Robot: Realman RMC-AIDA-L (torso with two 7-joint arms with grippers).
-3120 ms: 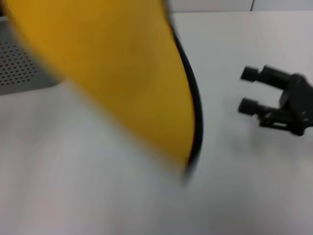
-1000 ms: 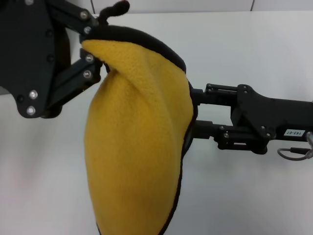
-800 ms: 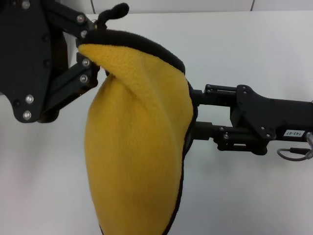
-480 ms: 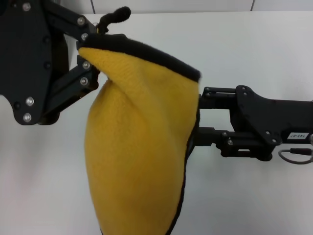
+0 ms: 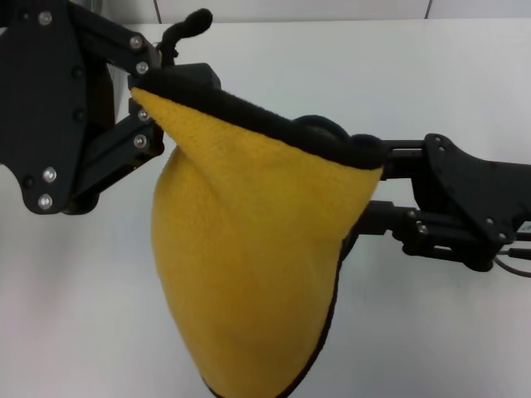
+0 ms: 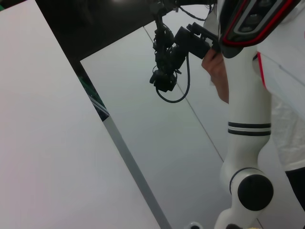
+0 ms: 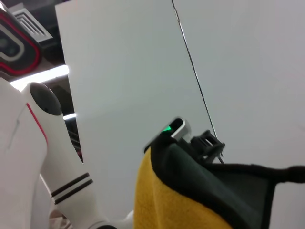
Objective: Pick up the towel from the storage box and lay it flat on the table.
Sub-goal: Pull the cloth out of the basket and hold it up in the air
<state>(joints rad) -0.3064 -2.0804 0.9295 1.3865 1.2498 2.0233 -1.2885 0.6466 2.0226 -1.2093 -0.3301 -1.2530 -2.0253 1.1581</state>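
Head view: the yellow fleecy towel with black stitched edging [image 5: 249,274] hangs in the air above the plain white tabletop [image 5: 431,75], its top edge stretched between both arms. The left gripper [image 5: 149,87] is clamped on one upper corner; the right gripper [image 5: 365,178], still part open, has the other between its fingers.

Left wrist view: a white robot body, pale panels and a black gripper with a cable show.

Right wrist view: the towel [image 7: 176,200] droops close to the lens
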